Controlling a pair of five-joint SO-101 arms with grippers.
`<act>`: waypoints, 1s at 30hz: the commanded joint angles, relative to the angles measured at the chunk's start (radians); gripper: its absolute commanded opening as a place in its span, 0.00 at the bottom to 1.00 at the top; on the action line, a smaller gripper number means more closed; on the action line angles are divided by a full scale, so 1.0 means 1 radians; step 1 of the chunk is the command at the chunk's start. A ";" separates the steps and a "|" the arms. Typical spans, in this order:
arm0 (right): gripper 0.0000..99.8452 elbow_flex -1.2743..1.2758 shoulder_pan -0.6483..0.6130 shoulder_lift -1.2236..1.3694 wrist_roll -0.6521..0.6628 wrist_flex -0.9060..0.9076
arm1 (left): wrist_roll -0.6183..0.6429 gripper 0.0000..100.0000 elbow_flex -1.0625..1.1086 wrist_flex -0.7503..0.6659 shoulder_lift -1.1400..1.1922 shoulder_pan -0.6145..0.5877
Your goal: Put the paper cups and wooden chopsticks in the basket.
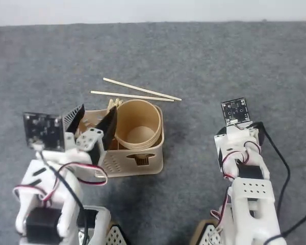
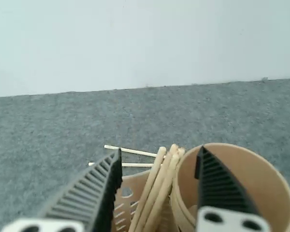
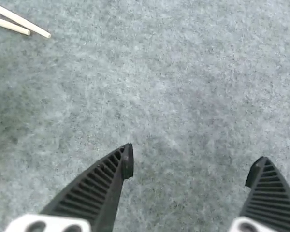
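Right gripper (image 3: pixel 193 166) over grey carpet (image 3: pixel 183 72), white wall (image 1: pixel 153 10) beyond

My left arm (image 1: pixel 56 178), white plastic with red, black and white wires looped along it, is stretched forward with the wrist held fairly level. My left gripper (image 2: pixel 160 151), two black ribbed pointed fingers, faces ahead with its jaws spread wide. My right arm (image 1: pixel 243 173), of the same white plastic, is drawn up with the wrist tipped downward. My right gripper (image 3: pixel 194 153), black and ribbed too, is parted wide and holds nothing.
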 commanded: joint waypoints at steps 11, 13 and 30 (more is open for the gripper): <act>0.37 -0.011 0.001 -0.005 0.014 -0.007 | -0.107 0.25 -0.303 0.052 0.250 -0.002; 0.37 -0.011 0.001 -0.005 0.014 -0.007 | -0.141 0.25 -0.458 0.149 0.408 -0.002; 0.37 -0.543 -0.119 0.340 0.204 0.219 | -0.331 0.25 -0.926 0.463 0.798 -0.397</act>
